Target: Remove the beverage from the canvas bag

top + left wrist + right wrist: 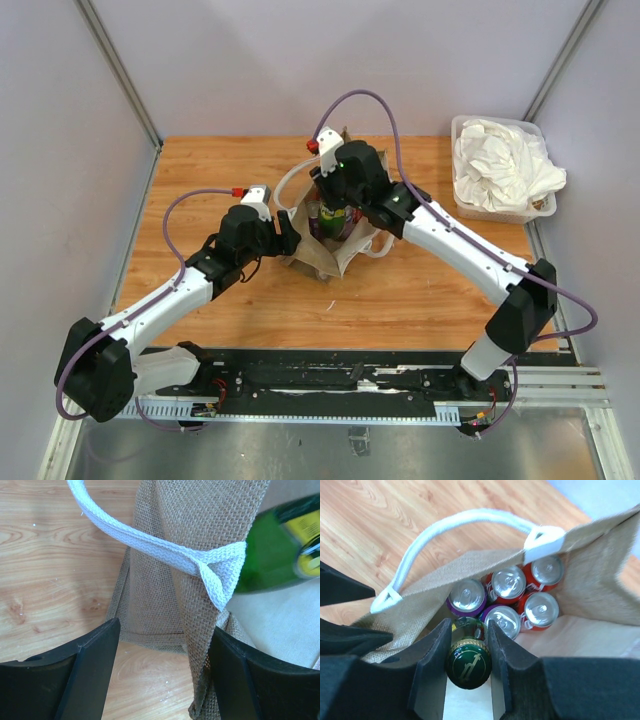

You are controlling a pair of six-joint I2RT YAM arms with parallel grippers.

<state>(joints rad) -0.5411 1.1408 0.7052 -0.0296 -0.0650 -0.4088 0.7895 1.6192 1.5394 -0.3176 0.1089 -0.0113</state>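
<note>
The tan canvas bag (322, 252) stands open in the middle of the table, with a white strap handle (465, 517) on its rim. Inside it are several red and purple cans (507, 582) and a green glass bottle (468, 664) with a green-and-gold cap. My right gripper (468, 630) reaches down into the bag's mouth and is shut on the bottle's neck just under the cap. My left gripper (162, 670) is at the bag's left corner, open, and a fold of the burlap wall (200, 530) lies against its right finger. In the left wrist view the bottle's body (272, 555) shows past that wall.
A clear plastic tub of white cloths (500, 165) sits at the back right corner of the wooden table (200, 190). Grey walls enclose the table on three sides. The arms' bases stand along the near metal rail (330, 380).
</note>
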